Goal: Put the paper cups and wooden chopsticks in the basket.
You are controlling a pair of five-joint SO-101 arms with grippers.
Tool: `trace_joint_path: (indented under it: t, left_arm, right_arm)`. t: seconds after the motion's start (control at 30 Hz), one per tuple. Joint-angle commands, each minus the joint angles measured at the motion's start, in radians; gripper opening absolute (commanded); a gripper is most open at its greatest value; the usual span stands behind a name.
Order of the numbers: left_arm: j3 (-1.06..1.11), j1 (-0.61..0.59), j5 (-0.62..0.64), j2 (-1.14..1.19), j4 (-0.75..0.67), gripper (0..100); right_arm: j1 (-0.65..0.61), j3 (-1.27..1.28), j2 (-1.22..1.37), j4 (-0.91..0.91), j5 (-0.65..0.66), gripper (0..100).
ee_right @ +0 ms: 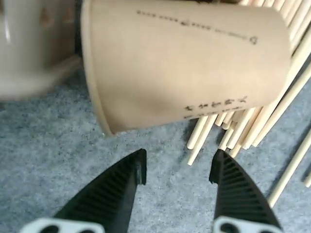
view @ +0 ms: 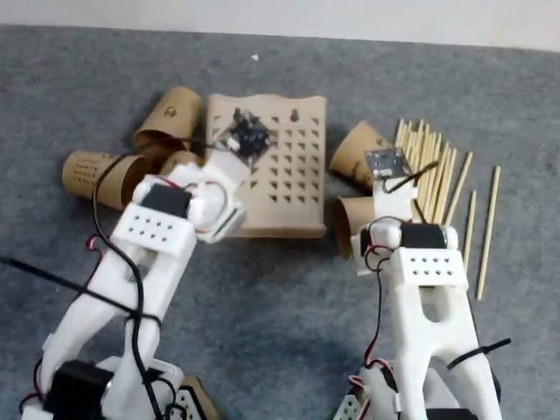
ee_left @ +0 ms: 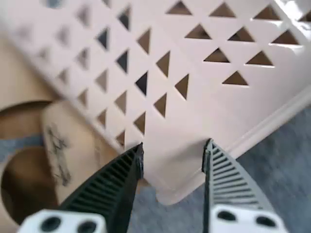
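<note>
The beige basket (view: 280,175) with triangular holes lies at the table's middle. My left gripper (view: 227,227) hovers over its left part, open and holding nothing; in the left wrist view the left gripper (ee_left: 174,153) hangs above the basket (ee_left: 204,87) near a corner, with a brown paper cup (ee_left: 63,145) beside it. Three paper cups (view: 92,175) lie on their sides left of the basket, two (view: 357,153) to its right. My right gripper (view: 388,163) is open above a tipped cup (ee_right: 189,63) that rests against the wooden chopsticks (ee_right: 233,131). The chopstick pile (view: 433,171) lies right of the cups.
Two loose chopsticks (view: 490,232) lie apart at the far right. Grey carpet (view: 280,297) covers the table, with open room in front of the basket between the two arm bases. A corner of the basket (ee_right: 29,48) sits close beside the tipped cup.
</note>
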Motion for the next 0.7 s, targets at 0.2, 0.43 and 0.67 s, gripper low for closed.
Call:
trace_joint_path:
  t: [0.2,0.43,0.67]
  left_arm:
    - [0.067,0.008,-0.025,0.007,0.120,22]
    - [0.166,0.007,-0.048,0.007,0.118,22]
    - [0.297,-0.001,-0.084,-0.004,0.118,22]
  right_arm:
    - [0.018,-0.005,-0.028,-0.004,-0.006,22.0]
    - [0.056,-0.005,-0.028,-0.004,-0.005,22.0]
    - [0.077,-0.004,-0.027,-0.004,-0.005,22.0]
